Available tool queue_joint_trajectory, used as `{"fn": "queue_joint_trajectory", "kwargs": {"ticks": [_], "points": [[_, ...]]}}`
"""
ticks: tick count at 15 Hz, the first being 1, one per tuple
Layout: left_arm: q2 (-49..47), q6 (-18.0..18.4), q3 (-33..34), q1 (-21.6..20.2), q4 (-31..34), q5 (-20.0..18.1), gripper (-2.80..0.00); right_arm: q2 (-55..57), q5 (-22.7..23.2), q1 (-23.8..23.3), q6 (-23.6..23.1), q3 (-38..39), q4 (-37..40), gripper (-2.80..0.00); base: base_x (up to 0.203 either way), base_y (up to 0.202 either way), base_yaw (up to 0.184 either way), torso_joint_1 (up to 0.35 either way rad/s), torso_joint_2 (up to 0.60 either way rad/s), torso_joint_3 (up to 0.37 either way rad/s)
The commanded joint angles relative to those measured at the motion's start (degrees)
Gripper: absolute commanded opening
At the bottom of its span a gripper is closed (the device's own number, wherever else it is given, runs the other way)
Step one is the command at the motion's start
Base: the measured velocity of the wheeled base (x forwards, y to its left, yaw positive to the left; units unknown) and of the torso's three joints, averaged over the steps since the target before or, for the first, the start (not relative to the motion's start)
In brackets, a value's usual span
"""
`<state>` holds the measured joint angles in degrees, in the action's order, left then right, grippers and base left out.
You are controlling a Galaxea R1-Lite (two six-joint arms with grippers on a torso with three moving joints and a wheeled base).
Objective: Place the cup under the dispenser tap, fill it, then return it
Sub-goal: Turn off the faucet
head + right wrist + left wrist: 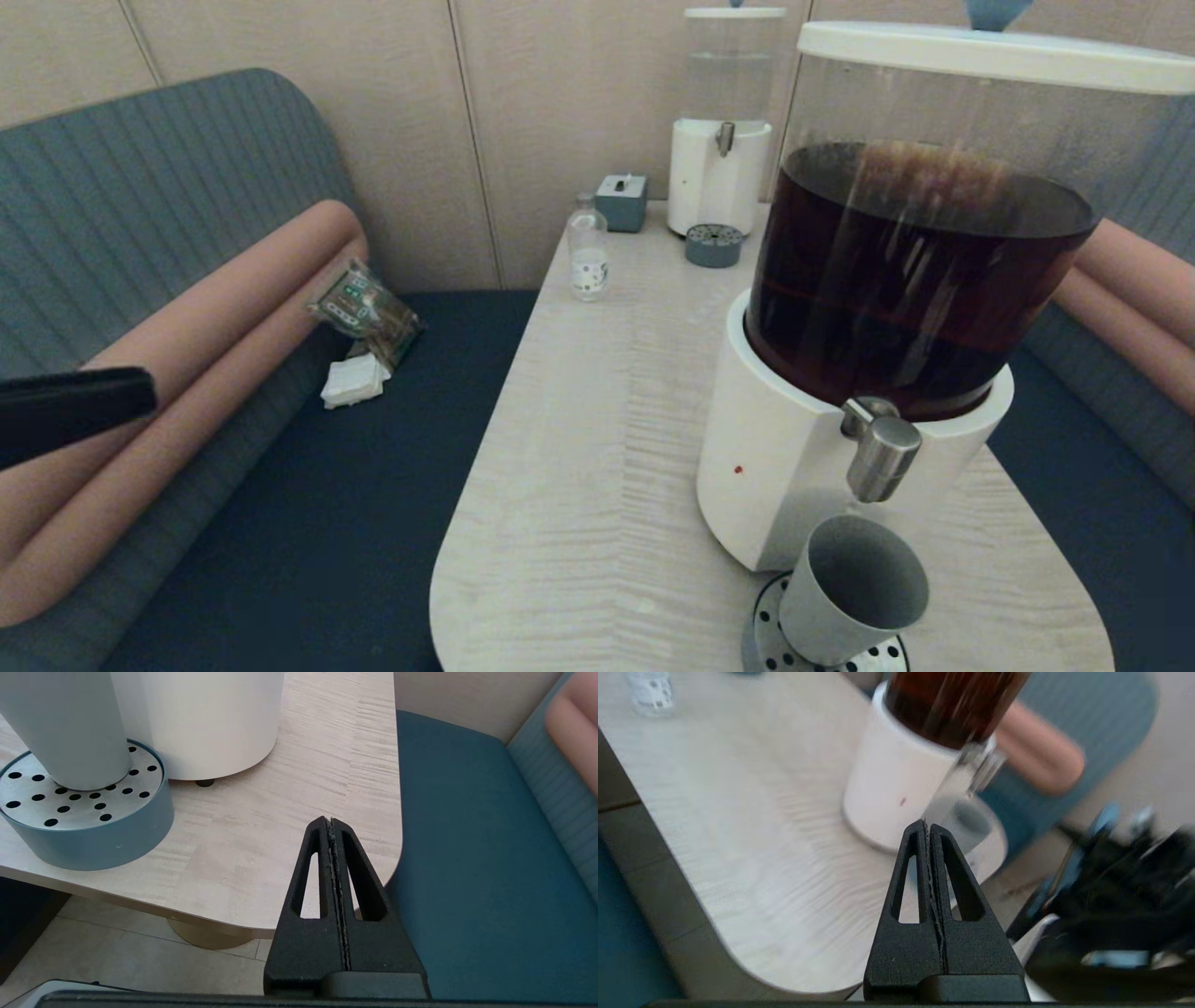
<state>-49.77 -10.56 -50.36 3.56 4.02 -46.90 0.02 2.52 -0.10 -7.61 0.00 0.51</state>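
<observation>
Grey tapered cup upright on drip tray; both tools closed, empty.

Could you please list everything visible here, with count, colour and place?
cup: one, grey, on the drip tray below the dispenser tap.
drip tray: one, blue-grey with perforated steel top, near table edge.
big dispenser: one, white base, dark brown liquid, on the table.
small dispenser: one, white base, clear liquid, far end.
bottle: one, clear, far table.
box: one, grey, beside small dispenser.
packet: one, green, on the bench.
napkin: one, white, beside it.
left gripper: shut, left of table.
right gripper: shut, over the table's near corner.
</observation>
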Motion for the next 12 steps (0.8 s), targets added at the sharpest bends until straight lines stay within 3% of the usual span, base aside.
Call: {"fn": "queue_joint_trajectory", "kwargs": {"ticks": [1,3,8,10,12], "points": [[-5.48,3.97,-0.69,0.85,0.06,-0.39,-2.8,-0.2,0.03,0.01,-0.04,0.53,0.01,-2.8,0.0,0.0,0.0,0.0,0.0,0.0],[-8.75,5.53,-3.75,2.6,0.43,-0.32,-2.8,-0.2,0.03,0.01,-0.04,0.53,0.01,-2.8,0.0,0.0,0.0,0.0,0.0,0.0],[-12.67,7.12,-11.3,12.46,4.85,1.73,-2.8,-0.2,0.03,0.01,-0.04,0.53,0.01,-2.8,0.0,0.0,0.0,0.0,0.0,0.0],[-16.45,8.43,-16.65,14.17,9.29,6.02,-2.8,-0.2,0.03,0.01,-0.12,0.53,0.01,-2.8,0.0,0.0,0.0,0.0,0.0,0.0],[-19.83,11.91,-23.54,15.89,19.58,11.9,-2.8,-0.2,0.03,0.01,-0.08,0.59,0.01,-2.8,0.0,0.0,0.0,0.0,0.0,0.0]]}}
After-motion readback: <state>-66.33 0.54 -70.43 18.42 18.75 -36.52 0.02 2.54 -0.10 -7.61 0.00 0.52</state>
